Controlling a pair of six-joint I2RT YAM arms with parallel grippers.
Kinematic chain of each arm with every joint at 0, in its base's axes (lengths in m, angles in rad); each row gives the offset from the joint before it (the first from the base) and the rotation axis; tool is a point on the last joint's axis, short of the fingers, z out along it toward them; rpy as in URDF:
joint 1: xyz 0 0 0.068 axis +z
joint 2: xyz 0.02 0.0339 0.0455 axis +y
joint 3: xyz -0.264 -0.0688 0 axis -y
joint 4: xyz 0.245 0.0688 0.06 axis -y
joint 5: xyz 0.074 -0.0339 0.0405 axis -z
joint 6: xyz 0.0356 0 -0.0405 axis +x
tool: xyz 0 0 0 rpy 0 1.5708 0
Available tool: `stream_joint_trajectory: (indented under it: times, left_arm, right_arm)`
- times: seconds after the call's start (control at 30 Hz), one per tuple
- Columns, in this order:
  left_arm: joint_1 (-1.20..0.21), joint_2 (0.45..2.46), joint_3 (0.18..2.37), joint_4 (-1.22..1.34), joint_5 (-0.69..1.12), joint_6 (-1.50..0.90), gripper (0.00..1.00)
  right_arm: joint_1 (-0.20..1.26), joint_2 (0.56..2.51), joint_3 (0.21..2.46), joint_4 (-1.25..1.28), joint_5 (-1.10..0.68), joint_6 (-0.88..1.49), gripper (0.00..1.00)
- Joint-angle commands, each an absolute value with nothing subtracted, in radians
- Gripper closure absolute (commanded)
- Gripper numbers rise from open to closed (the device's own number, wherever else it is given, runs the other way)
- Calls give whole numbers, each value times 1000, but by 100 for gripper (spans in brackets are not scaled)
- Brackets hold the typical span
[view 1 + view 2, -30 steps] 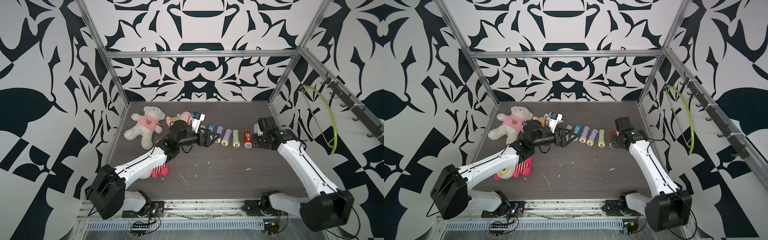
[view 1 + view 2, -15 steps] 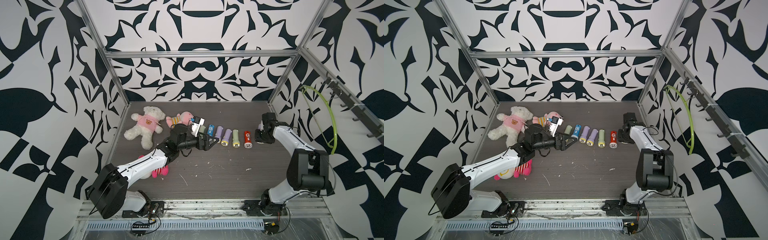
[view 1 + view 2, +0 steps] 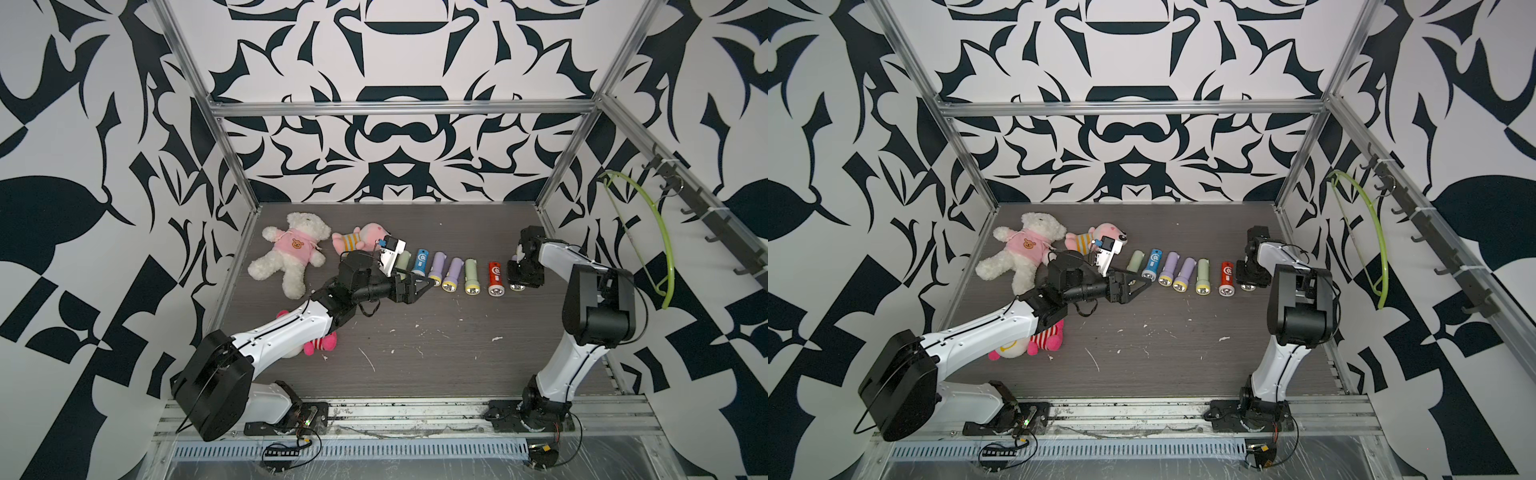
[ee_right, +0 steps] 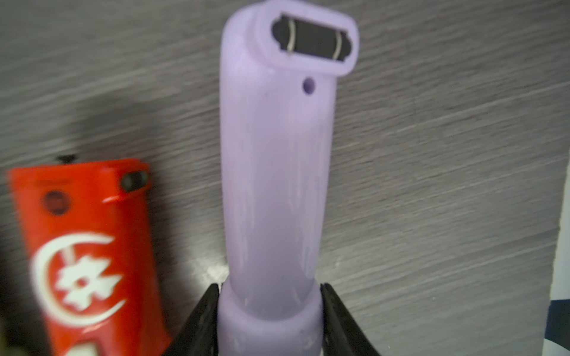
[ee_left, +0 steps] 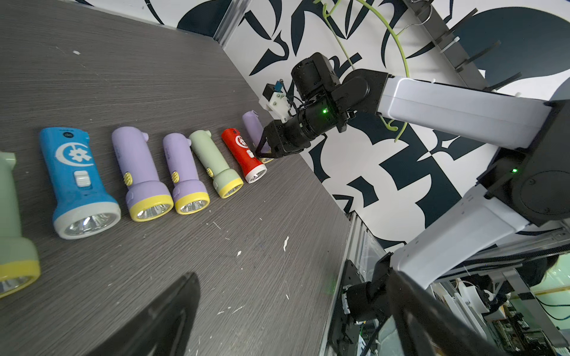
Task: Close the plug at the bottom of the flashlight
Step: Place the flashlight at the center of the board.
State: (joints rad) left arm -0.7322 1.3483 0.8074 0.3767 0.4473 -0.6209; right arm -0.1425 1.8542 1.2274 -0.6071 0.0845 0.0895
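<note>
A purple flashlight (image 4: 274, 185) lies at the right end of the row on the dark table, and my right gripper (image 4: 268, 320) is shut on its head, one finger on each side. At its bottom end, a black plug (image 4: 314, 34) with two metal prongs sits within an oval rim. In both top views the right gripper (image 3: 520, 277) (image 3: 1250, 276) covers most of this flashlight (image 3: 517, 287). My left gripper (image 3: 419, 284) (image 3: 1138, 284) is open and holds nothing. It hovers well above the table at the row's left end, just in front of the green flashlight (image 3: 402, 262) and the blue one (image 3: 420, 262).
Between the grippers lie two purple flashlights (image 3: 437, 266) (image 3: 453, 269), a green one (image 3: 471, 276) and a red one (image 3: 494, 278). Plush toys (image 3: 291, 249) (image 3: 361, 237) sit at the back left, another (image 3: 320, 345) under the left arm. A green hanger (image 3: 648, 232) hangs on the right wall.
The right arm has folded up over its base while its gripper stays on the purple flashlight. The left gripper has drifted slightly toward the front.
</note>
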Motion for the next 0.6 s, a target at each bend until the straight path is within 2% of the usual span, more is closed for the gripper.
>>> stream_joint_trajectory:
  times: [0.0,0.27,0.3,0.33,0.57]
  left_arm:
    - [-728,1327,784,373,440,-604,1]
    - [-727,1321,772,359,418,-597,1]
    - [-727,1317,771,354,413,-594,1]
    - [-727,1315,769,351,407,-591,1]
    - [-724,1251,773,262,340,-536,1]
  right_arm:
    - [-146,1850,1242,-618,109,104,82]
    - [-146,1808,1215,-600,100,130,47]
    - [-146,1799,1214,-601,99,135,11]
    - [-146,1790,1211,-600,100,136,0]
    - [-146,1709,1192,-609,112,165,0]
